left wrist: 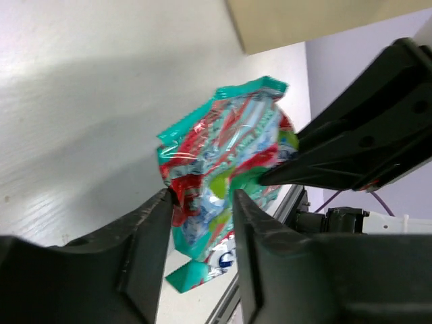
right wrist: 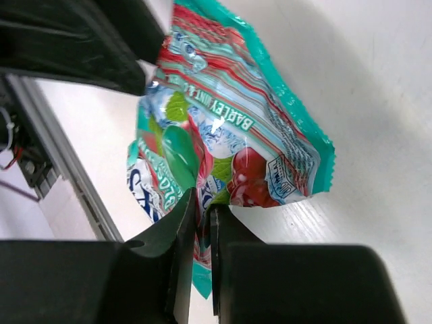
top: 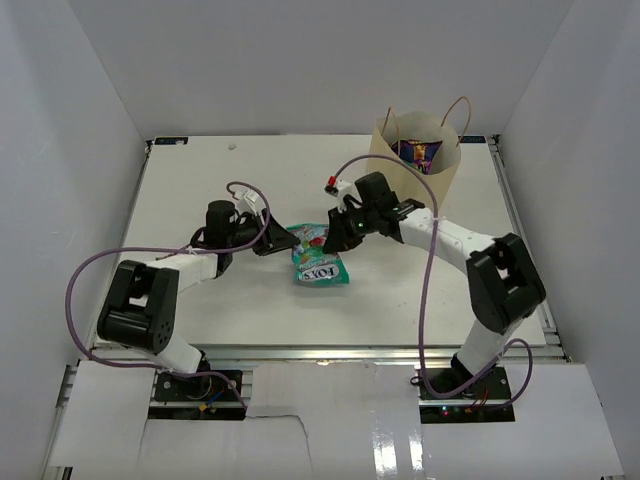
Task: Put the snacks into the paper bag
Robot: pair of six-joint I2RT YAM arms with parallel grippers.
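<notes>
- Where the two arms meet at the centre of the top view, a teal pouch [top: 308, 238] with red and green print sits between the left hand [top: 275, 243] and the right hand [top: 335, 238].
- The right hand is clenched on the pouch. In its wrist view the right hand [right wrist: 202, 206] has both fingers pressed together on a fold at the pouch's [right wrist: 229, 128] lower edge, with no gap showing.
- In the left wrist view the left hand [left wrist: 202, 199] has its fingers standing apart, with the crumpled pouch [left wrist: 223, 148] filling the space between them.
- Both fingers touch the wrapper, but I cannot tell whether they press on it or only bracket it.
- The right hand [left wrist: 297, 158] enters that view from the right of the frame and meets the pouch at its right edge.
- The left hand [right wrist: 128, 61] shows as a dark mass at the upper left of the right wrist view, close to the pouch's top corner.
- At the pouch's lower end in the top view, a lettered part [top: 322, 270] in green and teal hangs above the white surface [top: 220, 310]. It belongs to the same pouch.
- The paper bag [top: 400, 172] stands upright at the upper right of the frame, well apart from both hands, with its handles looping up.
- A purple bag [top: 418, 152] shows inside its open mouth.
</notes>
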